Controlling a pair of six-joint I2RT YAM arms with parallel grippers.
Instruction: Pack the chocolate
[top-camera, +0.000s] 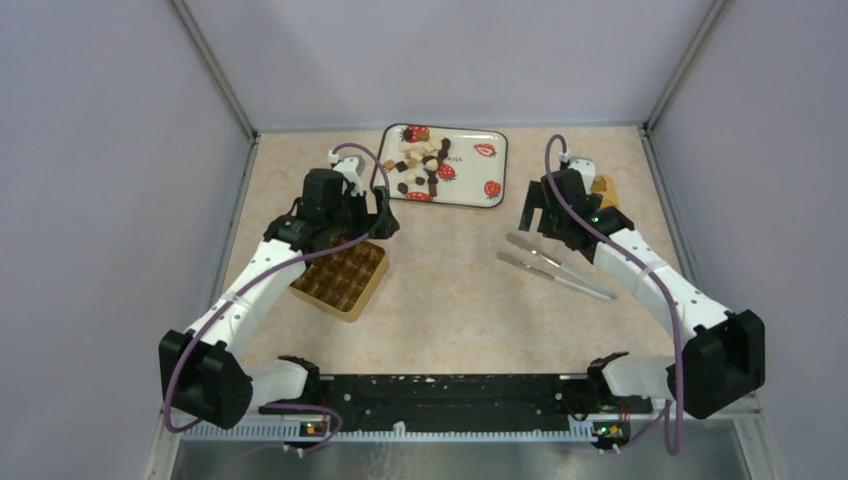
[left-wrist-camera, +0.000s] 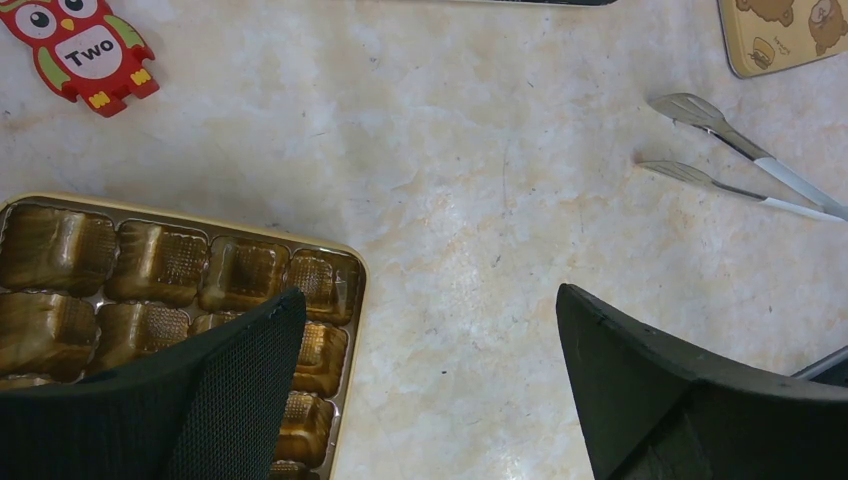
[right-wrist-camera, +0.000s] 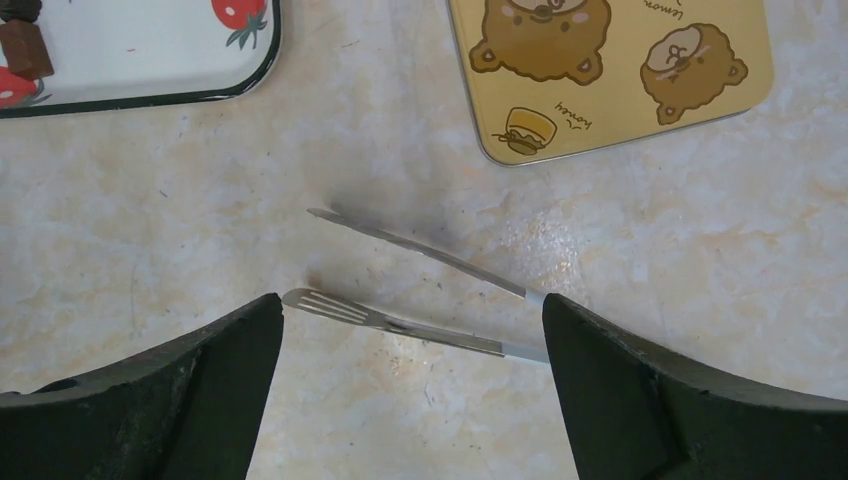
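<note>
The chocolate (top-camera: 424, 164) is a pile of small dark, light brown and cream pieces on a white tray (top-camera: 470, 178) with strawberry prints, at the far middle of the table. Two dark pieces show in the right wrist view. A gold box (top-camera: 340, 278) with empty moulded compartments (left-wrist-camera: 150, 265) lies at the left. My left gripper (top-camera: 385, 218) (left-wrist-camera: 428, 295) is open and empty, hovering over the box's right edge. My right gripper (top-camera: 533, 222) (right-wrist-camera: 412, 300) is open and empty, well above the metal tongs (top-camera: 555, 265) (right-wrist-camera: 400, 325).
A yellow square lid (right-wrist-camera: 610, 70) printed with brown bears lies at the far right, partly hidden under my right arm (top-camera: 603, 188). A red owl tag (left-wrist-camera: 75, 50) marked "Two" lies beyond the box. The tongs (left-wrist-camera: 740, 165) lie between box and lid.
</note>
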